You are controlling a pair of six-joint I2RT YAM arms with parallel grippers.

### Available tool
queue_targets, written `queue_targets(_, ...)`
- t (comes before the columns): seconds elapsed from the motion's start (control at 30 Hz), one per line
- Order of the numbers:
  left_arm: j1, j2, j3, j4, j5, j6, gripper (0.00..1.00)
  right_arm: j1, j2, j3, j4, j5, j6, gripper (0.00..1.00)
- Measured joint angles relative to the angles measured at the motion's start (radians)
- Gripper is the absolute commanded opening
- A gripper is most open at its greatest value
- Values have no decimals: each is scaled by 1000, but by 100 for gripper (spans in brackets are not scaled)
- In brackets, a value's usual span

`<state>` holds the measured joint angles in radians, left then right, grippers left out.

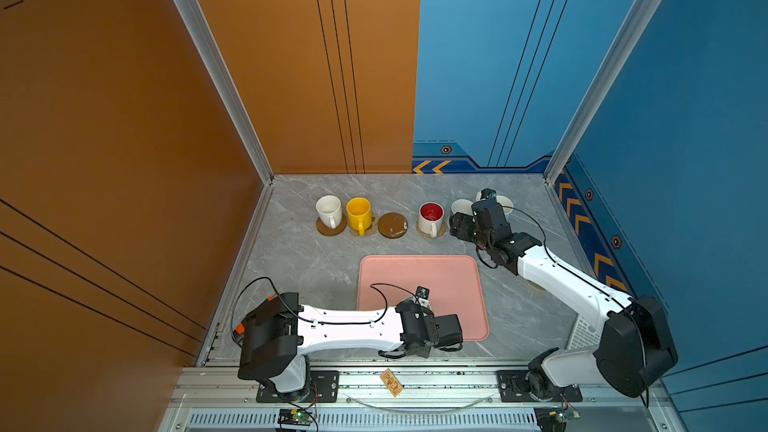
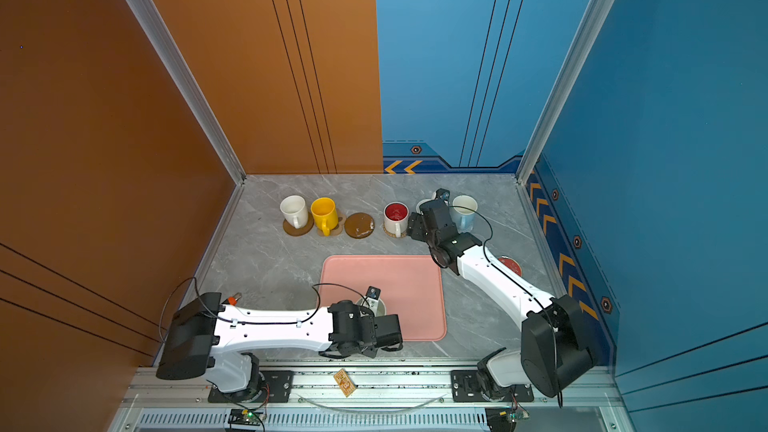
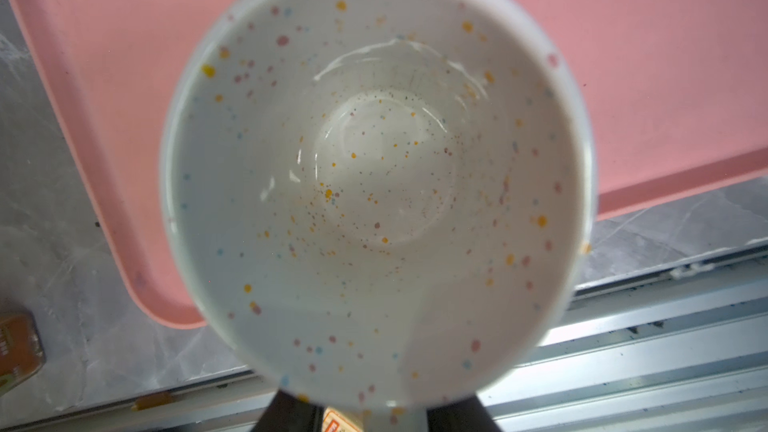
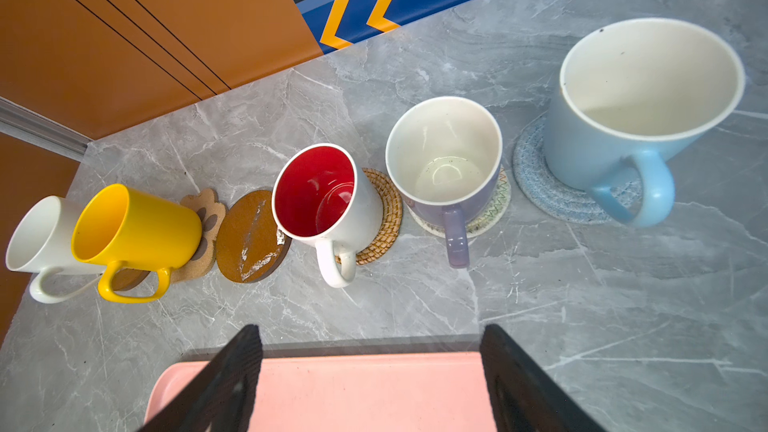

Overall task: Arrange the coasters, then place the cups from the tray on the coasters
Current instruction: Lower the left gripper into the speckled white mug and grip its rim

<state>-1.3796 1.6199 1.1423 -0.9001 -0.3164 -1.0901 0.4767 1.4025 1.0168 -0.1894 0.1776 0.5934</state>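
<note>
One cup to go: speckled mug (image 3: 374,180) stands on the tray's (image 1: 449,280) near half, directly beneath the left gripper (image 3: 370,411), grip unclear. The bare brown coaster (image 1: 392,225) lies beyond the tray. The right gripper (image 4: 372,328) gapes, empty.

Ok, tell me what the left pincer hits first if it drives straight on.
The speckled white ceramic mug on the flat pink rectangular tray: the left pincer points down at its near rim, seemingly almost on it. Whether they already touch is unclear.

A round red disc (image 2: 511,266) lies on the grey marble-patterned tabletop (image 1: 316,268) near the blue side wall (image 2: 665,160). A small orange printed card (image 1: 391,383) rests on the aluminium front rail (image 1: 449,380).
</note>
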Motion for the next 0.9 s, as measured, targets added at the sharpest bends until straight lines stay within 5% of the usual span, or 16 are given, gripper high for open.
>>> queue_targets(0.23, 5, 5, -11, 14, 8, -4, 19, 0, 0, 0, 0, -11, 4, 81)
queue_targets(0.33, 6, 8, -13, 17, 7, -8, 0, 0, 0, 0, 1, -18, 7, 81)
queue_targets(0.9, 39, -77, -22, 16, -53, -7, 0, -6, 0, -2, 3, -19, 8, 81)
